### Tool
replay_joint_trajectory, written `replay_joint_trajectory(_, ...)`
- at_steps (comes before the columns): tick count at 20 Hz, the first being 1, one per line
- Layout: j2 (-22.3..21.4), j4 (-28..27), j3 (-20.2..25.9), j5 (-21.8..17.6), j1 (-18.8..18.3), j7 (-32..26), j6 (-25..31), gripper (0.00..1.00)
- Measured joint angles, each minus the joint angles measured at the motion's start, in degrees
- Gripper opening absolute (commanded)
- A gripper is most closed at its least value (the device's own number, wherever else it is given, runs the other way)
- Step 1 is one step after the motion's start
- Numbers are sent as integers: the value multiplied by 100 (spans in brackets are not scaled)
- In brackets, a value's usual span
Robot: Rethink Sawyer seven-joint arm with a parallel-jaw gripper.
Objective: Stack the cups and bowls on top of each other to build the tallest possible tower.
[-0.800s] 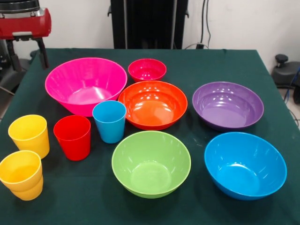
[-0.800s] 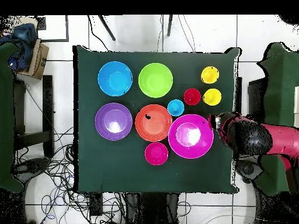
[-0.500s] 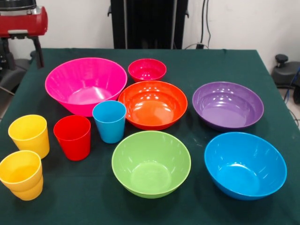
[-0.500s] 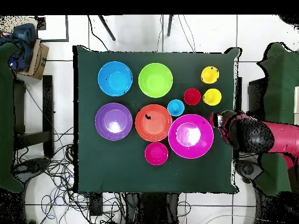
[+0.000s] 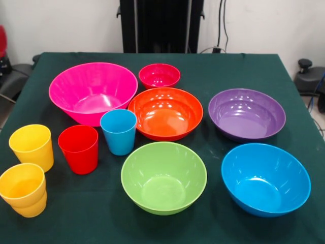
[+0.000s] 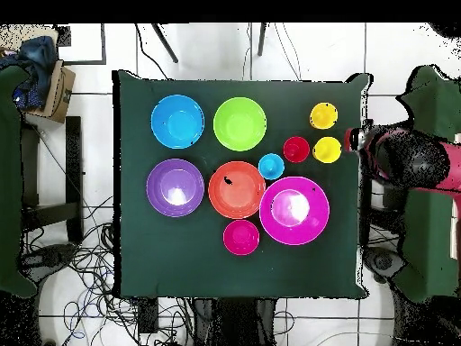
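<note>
No tower is built yet: the pink bowl point(image 5: 93, 91), small pink-red bowl point(image 5: 159, 75), orange bowl point(image 5: 165, 112), purple bowl point(image 5: 247, 114), green bowl point(image 5: 163, 177) and blue bowl point(image 5: 265, 178) all sit apart on the table point(image 5: 213, 68). By one side edge stand the blue cup point(image 5: 118, 131), the red cup point(image 5: 79, 148) and the yellow cups point(image 5: 31, 146); the corner one has a stepped side. The arm point(image 6: 405, 158) hangs just off that edge, and I cannot tell if its claw is open or closed, so nearly all the stacking is left.
</note>
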Motion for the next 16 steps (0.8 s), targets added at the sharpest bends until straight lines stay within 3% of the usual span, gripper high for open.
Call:
replay_joint_trajectory(4, 387, -856, -2, 29, 153, 0, 233, 100)
replay_joint_trajectory(16, 1202, -2254, -1, 31, 381, 0, 477, 100)
